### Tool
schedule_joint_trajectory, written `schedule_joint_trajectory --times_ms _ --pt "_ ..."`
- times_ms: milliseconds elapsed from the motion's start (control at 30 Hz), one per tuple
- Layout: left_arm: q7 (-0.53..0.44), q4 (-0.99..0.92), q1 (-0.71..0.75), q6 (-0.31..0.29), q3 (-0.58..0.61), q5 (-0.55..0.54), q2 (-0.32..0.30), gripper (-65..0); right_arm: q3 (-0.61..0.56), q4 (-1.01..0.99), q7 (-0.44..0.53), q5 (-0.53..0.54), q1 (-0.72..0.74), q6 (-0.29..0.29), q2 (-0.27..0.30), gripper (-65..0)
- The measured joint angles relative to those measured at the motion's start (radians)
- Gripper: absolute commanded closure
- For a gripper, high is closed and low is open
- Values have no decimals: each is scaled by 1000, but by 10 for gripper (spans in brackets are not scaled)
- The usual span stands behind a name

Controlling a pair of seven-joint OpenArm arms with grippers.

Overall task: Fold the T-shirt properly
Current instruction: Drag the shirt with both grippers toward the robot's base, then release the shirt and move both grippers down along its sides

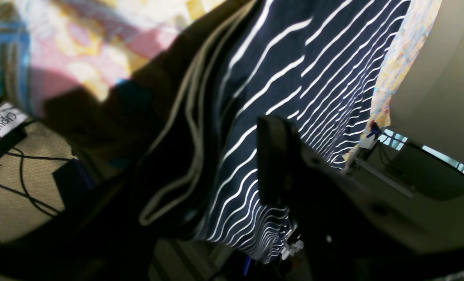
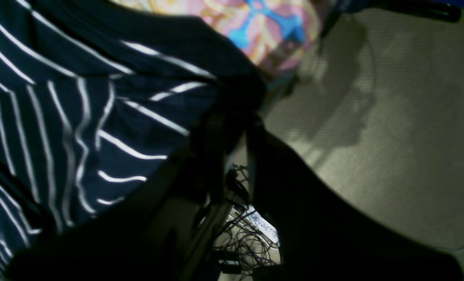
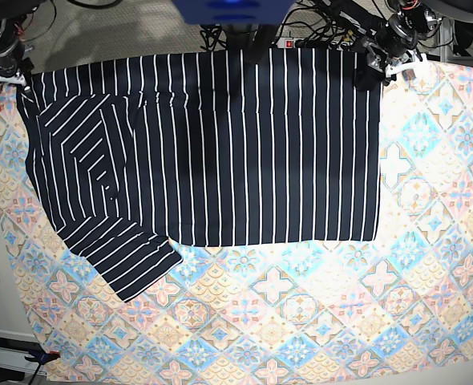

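Observation:
The dark navy T-shirt (image 3: 236, 144) with thin white stripes lies flat across the far half of the table. Its left part is folded over with slanting stripes, and one sleeve (image 3: 136, 269) sticks out at the front left. My left gripper (image 3: 370, 74) sits at the shirt's far right corner. In the left wrist view its dark finger (image 1: 273, 156) stands over the striped cloth (image 1: 278, 70), and the jaws are apart. My right gripper (image 3: 16, 76) is at the far left corner. Its jaws (image 2: 236, 128) are nearly shut, with floor cables showing through the gap and the cloth's corner (image 2: 80, 117) by the tips.
A pastel tile-patterned tablecloth (image 3: 317, 321) covers the table. Beyond the far edge are the blue robot base (image 3: 228, 12), tangled cables (image 2: 239, 238) and grey carpet (image 2: 392, 136). A clamp (image 3: 40, 357) grips the cloth's far left corner.

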Motion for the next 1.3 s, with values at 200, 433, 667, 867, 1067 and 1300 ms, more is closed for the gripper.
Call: schedule_joint_trajectory --times_ms 200,433,667,867,1067,1300 --pt "3 0 -19 0 -2 0 0 -246 2 0 1 -1 0 0 -2 -95" --pt "2 0 -21 0 -2 0 0 -246 39 0 3 -7 27 0 -6 -95" --pt "-2 53 -29 10 -91 -6 -8 -246 82 1 8 -13 35 -2 -2 -179" --pt "3 64 -39 8 -121 -7 -5 -246 56 13 0 -11 89 3 -1 -190" --pt "-4 63 -135 10 -125 -7 -28 -246 -40 144 -2 -9 97 4 5 -191" --pt "17 62 -277 13 -111 80 -52 -246 -200 153 0 -10 193 5 81 -191"
